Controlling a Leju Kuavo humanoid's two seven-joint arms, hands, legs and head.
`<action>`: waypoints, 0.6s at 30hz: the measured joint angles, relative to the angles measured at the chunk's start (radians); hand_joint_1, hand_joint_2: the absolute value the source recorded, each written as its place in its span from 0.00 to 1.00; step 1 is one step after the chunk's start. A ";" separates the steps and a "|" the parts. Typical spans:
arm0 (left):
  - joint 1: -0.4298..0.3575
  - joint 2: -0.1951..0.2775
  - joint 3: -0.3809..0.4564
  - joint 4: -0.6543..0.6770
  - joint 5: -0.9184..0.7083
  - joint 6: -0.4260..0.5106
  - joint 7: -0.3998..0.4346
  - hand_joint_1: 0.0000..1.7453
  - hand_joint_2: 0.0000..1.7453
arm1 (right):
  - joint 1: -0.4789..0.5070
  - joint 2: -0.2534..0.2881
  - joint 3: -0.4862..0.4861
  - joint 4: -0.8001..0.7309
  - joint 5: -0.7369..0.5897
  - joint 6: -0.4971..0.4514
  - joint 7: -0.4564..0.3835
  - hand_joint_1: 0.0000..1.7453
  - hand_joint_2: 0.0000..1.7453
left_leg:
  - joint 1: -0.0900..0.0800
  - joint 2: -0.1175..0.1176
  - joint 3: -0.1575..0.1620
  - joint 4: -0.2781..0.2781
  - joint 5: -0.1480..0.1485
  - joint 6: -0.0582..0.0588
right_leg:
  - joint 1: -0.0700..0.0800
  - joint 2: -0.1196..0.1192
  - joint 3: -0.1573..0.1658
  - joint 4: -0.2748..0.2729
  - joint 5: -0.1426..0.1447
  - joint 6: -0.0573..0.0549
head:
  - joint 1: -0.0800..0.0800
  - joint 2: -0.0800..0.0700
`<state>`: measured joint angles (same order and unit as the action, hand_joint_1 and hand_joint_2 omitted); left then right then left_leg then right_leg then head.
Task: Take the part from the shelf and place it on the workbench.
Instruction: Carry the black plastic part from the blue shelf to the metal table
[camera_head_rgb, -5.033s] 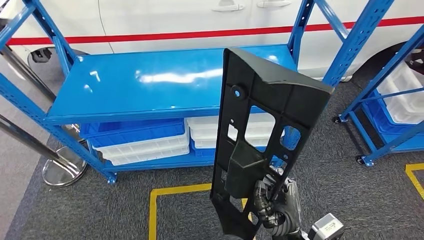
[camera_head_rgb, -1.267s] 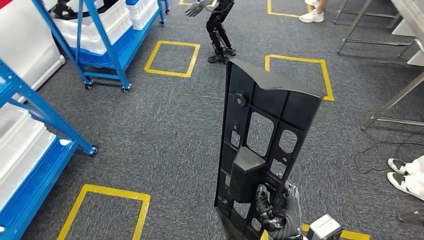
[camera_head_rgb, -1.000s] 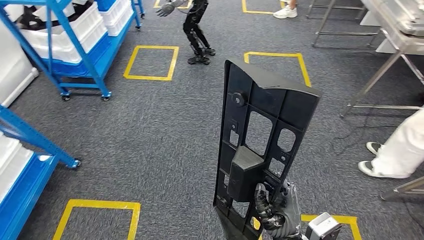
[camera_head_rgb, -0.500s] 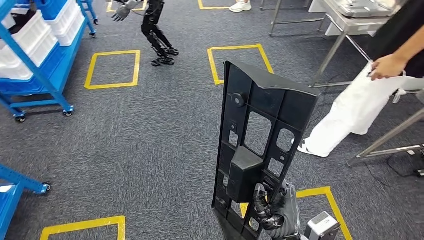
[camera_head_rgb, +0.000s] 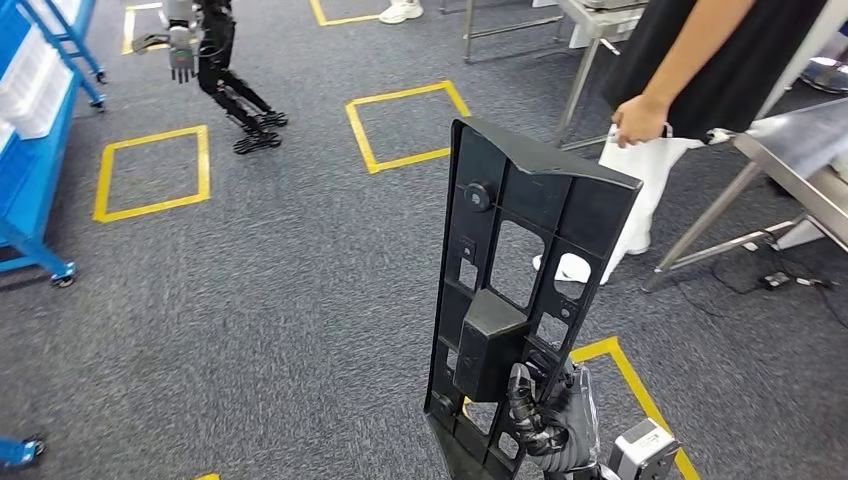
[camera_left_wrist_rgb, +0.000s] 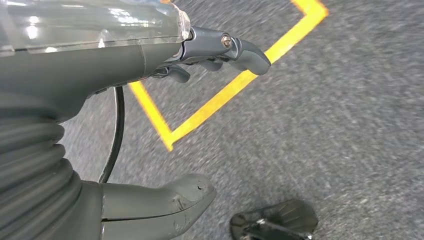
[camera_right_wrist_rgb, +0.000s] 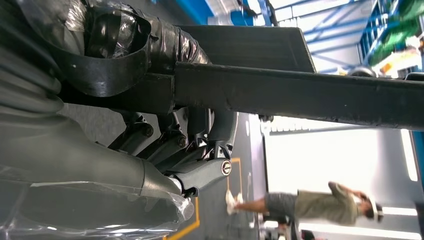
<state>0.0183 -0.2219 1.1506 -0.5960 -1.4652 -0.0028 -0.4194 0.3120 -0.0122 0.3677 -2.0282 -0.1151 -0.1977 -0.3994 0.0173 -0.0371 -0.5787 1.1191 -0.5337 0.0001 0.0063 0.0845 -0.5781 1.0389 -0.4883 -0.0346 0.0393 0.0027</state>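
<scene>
Upright part (camera_head_rgb: 525, 290), long axis vertical

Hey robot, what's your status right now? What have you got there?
Right hand gripping black plastic part, upright. Left hand empty, fingers apart. Person standing by the steel workbench ahead.

1. Grey carpet (camera_head_rgb: 300, 300), marked with yellow tape squares (camera_head_rgb: 152, 170).
2. Second humanoid robot (camera_head_rgb: 215, 70), dark-legged, standing just beyond a square.
3. Person (camera_head_rgb: 700, 60) in black top and white trousers (camera_head_rgb: 640, 190).
4. Blue rack (camera_head_rgb: 35, 130) on castors, holding white bins.
5. Distant person (camera_right_wrist_rgb: 310, 205), blurred.
</scene>
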 joint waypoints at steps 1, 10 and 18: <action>-0.001 0.002 0.000 0.000 -0.002 -0.001 -0.001 0.00 1.00 | -0.001 0.000 0.000 0.001 0.000 0.000 0.000 1.00 1.00 | 0.001 -0.022 0.018 -0.046 0.015 0.002 | -0.001 0.013 -0.005 0.007 -0.002 0.005 | 0.000 0.000; -0.003 0.008 0.000 0.006 -0.007 -0.001 -0.005 0.00 1.00 | -0.003 -0.001 0.000 0.003 -0.001 -0.001 0.001 1.00 1.00 | 0.002 0.049 0.043 -0.109 0.029 0.035 | -0.010 -0.072 -0.120 0.210 -0.106 0.054 | 0.000 0.000; -0.007 0.012 0.001 0.023 -0.015 -0.004 -0.006 0.00 1.00 | -0.006 -0.003 0.001 0.010 0.002 -0.007 0.008 1.00 1.00 | -0.002 0.140 0.069 -0.110 0.005 0.008 | -0.009 -0.150 -0.014 0.002 0.001 0.050 | 0.000 0.000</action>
<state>0.0109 -0.2099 1.1513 -0.5734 -1.4801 -0.0065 -0.4253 0.3056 -0.0153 0.3691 -2.0182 -0.1129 -0.2048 -0.3910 0.0150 0.1029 -0.5094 1.0095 -0.5286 0.0079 -0.0032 -0.0650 -0.5917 1.0412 -0.4875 0.0152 0.0397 0.0027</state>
